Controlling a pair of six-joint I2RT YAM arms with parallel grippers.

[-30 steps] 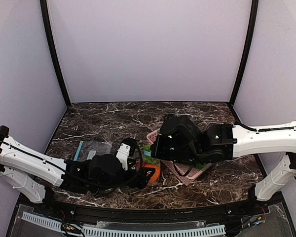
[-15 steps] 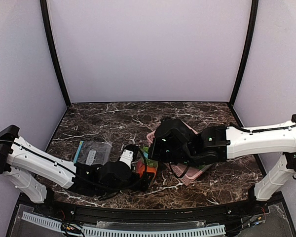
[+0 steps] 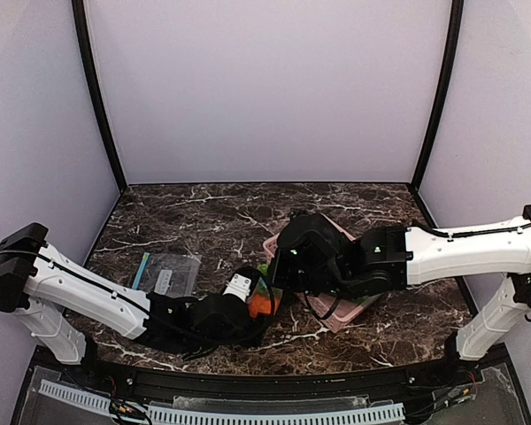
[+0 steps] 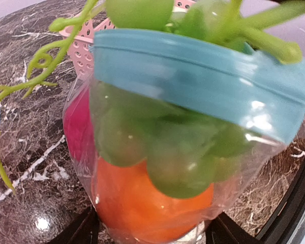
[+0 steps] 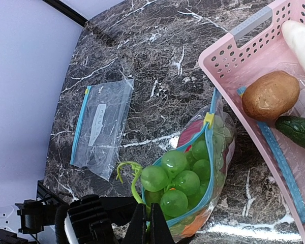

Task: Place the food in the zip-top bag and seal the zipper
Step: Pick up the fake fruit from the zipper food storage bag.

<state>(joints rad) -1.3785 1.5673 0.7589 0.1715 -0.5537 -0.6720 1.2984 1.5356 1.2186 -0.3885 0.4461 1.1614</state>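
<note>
Marble table (image 3: 203,221), near middle: left gripper (image 4: 152,236) clamps the stuffed zip-top bag (image 4: 117,147) by its bottom. Right gripper (image 5: 146,223), pinched narrow, nips the zipper (image 5: 210,168), which bows open in a wide loop from its fingertips, grape bunch (image 5: 175,178) bulging out.

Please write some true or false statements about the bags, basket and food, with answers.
1. The green grapes lie inside the clear plastic zip-top bag with the light blue zipper. True.
2. The pink slatted basket is empty. False: the basket holds a brown potato and a dark green cucumber.
3. A second clear flat bag lies on the dark marble table. True.
4. The round orange fruit lies loose on the table. False: the orange fruit is in the bag, under the grapes.
</note>
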